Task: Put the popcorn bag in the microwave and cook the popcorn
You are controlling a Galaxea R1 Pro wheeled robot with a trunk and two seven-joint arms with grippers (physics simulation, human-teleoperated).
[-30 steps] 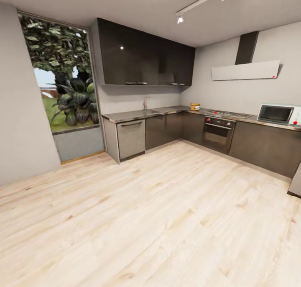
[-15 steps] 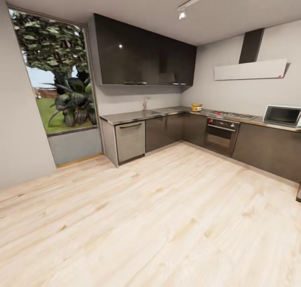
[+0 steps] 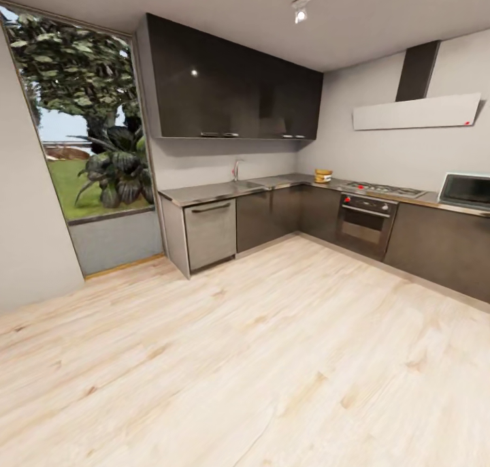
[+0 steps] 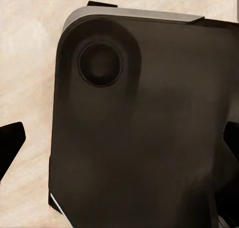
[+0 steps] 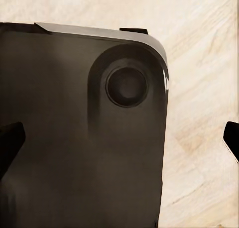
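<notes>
Distance is the main hazard — the popcorn bag is sitting on the worktop at about one o'clock, the microwave at three o'clock getting cut off by the frame edge, so steering could lose it. Wrist views are showing dark fingers apart over the robot's base and wooden floor, holding nothing
</notes>
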